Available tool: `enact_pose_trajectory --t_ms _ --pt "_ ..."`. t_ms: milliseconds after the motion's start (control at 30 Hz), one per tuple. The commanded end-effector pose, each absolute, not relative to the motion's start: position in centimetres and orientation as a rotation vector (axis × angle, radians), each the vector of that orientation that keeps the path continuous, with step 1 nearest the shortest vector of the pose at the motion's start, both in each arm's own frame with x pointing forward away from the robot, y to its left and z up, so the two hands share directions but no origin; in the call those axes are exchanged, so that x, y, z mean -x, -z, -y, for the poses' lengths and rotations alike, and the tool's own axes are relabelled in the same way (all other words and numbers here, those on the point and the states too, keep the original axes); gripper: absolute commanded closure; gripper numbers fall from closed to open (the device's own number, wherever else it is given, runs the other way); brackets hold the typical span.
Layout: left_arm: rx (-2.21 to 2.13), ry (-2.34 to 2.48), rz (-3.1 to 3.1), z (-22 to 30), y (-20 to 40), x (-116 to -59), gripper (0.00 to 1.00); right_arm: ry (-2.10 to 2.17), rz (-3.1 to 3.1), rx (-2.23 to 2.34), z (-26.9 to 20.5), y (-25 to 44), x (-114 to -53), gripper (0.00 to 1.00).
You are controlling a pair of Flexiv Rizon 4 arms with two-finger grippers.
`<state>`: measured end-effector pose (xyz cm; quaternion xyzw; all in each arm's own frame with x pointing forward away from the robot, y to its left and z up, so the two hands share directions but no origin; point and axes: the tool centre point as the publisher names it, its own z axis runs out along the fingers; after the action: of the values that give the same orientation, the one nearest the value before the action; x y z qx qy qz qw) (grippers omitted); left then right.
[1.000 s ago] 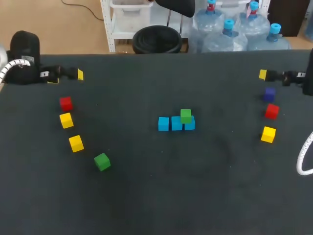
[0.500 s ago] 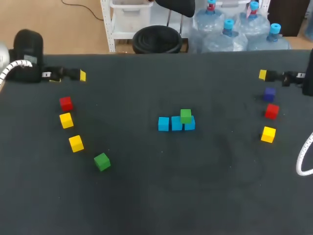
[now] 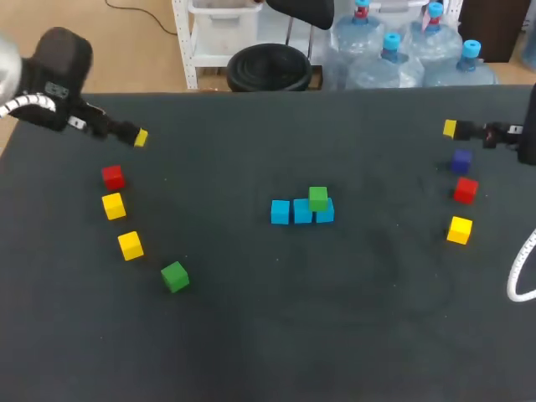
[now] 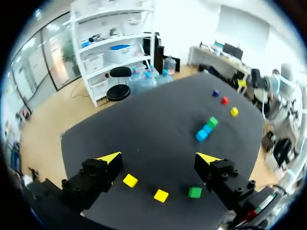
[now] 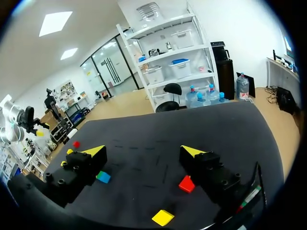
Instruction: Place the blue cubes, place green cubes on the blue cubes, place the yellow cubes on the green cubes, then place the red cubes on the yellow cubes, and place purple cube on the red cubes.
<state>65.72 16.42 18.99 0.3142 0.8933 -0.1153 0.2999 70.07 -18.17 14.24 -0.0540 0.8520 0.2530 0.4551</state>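
Three blue cubes [image 3: 301,211] form a row mid-bench [image 3: 335,335], with a green cube [image 3: 317,198] stacked on the row's right end. Left of the row lie a loose green cube [image 3: 174,275], two yellow cubes [image 3: 113,205] and a red cube [image 3: 112,176]; right of it, a purple cube [image 3: 461,161]. The left claw [image 4: 159,159] and right claw [image 5: 143,151] both gape wide, empty.

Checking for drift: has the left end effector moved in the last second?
Yes. The left end effector has tilted: its tip came slightly nearer the left red cube, while its wrist swung away from it.
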Motion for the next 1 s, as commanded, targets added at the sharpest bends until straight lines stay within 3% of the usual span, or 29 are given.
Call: enact_pose_trajectory --t_ms 33,300,633,1000 --pt "-0.913 0.222 -2.481 -15.1 -18.5 -64.3 0.0 -0.624 -2.107 0.134 18.2 -14.4 -70.1 0.0" --pt "-1.147 0.278 -2.554 -14.2 -12.3 -61.5 0.0 -0.624 -2.107 0.134 18.2 -14.4 -70.1 0.0" --pt "-1.392 0.292 -2.617 -14.3 -9.8 -60.0 0.0 -0.624 -2.107 0.134 18.2 -14.4 -70.1 0.0" --pt "-1.269 0.337 -2.754 -12.1 -7.8 -59.1 0.0 -0.624 -2.107 0.134 18.2 -14.4 -70.1 0.0"
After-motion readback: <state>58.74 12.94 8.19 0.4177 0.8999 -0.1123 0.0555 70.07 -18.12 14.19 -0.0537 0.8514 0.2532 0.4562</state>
